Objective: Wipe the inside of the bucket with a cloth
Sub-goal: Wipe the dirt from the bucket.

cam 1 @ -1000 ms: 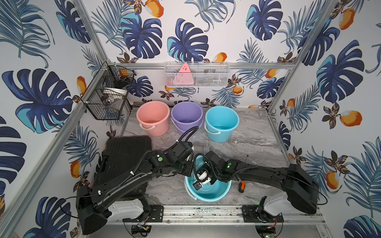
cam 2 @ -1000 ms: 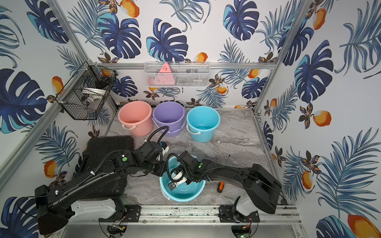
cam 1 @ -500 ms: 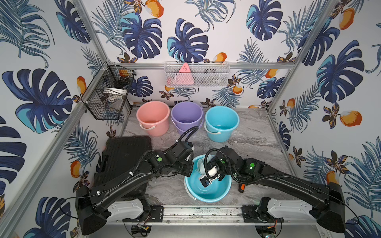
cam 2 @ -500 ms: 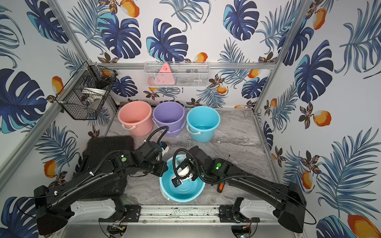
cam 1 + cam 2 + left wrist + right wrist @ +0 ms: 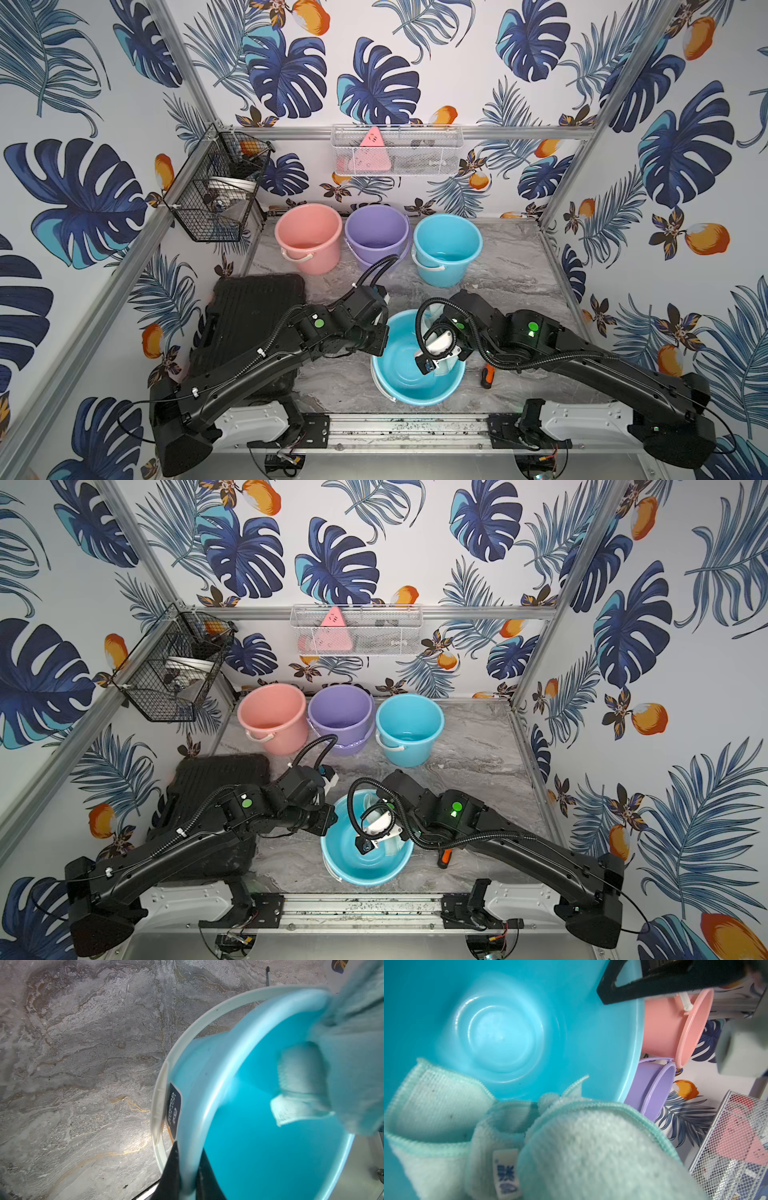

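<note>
The blue bucket (image 5: 409,380) (image 5: 361,866) stands at the front centre in both top views. My left gripper (image 5: 190,1174) (image 5: 383,337) is shut on its left rim, one black finger outside the wall and one inside. The pale mint cloth (image 5: 591,1153) (image 5: 448,365), with its white tag (image 5: 506,1172), is bunched inside the bucket. My right gripper (image 5: 440,360) (image 5: 384,840) is over the bucket's right side, shut on the cloth, which hides its fingers in the right wrist view. The bucket's bottom (image 5: 502,1036) shows bare. A cloth fold (image 5: 301,1088) hangs by the inner wall.
A pink bucket (image 5: 309,239), a purple bucket (image 5: 376,235) and a second blue bucket (image 5: 446,247) stand in a row at the back. A black case (image 5: 253,307) lies at the left. An orange-handled screwdriver (image 5: 486,376) lies right of the bucket. Wire baskets (image 5: 216,195) (image 5: 397,151) hang on the walls.
My right gripper has lifted the cloth from about the centre of the bucket and moved it a little to the right. The left gripper has stayed on the rim.
</note>
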